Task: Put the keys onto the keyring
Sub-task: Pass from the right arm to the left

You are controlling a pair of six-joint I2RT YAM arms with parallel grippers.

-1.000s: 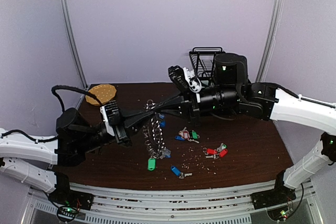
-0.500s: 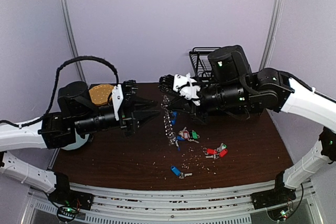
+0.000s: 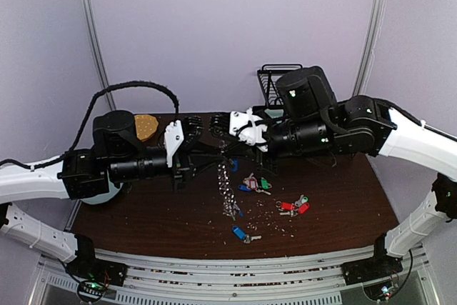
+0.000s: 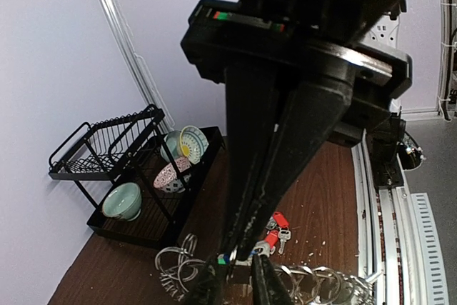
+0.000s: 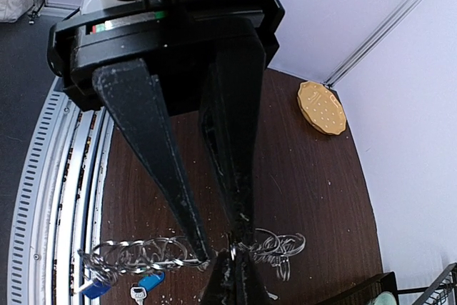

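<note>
The keyring is a chain of small silver rings. It hangs from where the two grippers meet, and its lower end hangs free above the table. My left gripper is shut on one ring at the top; its tips pinch it in the left wrist view. My right gripper holds the same end, fingers about a ring's width apart. Rings trail off to both sides. Loose keys lie on the table: a red, green and blue cluster, a red pair and a blue one.
A black dish rack holding bowls stands at the back right. A tan round disc lies at the back left. Crumbs are scattered around the keys. White rails run along the table's front edge.
Both arms have closed in. The right gripper kept the keyring's end off the table, and the left gripper, open half a second ago, has shut on a ring beside it.
</note>
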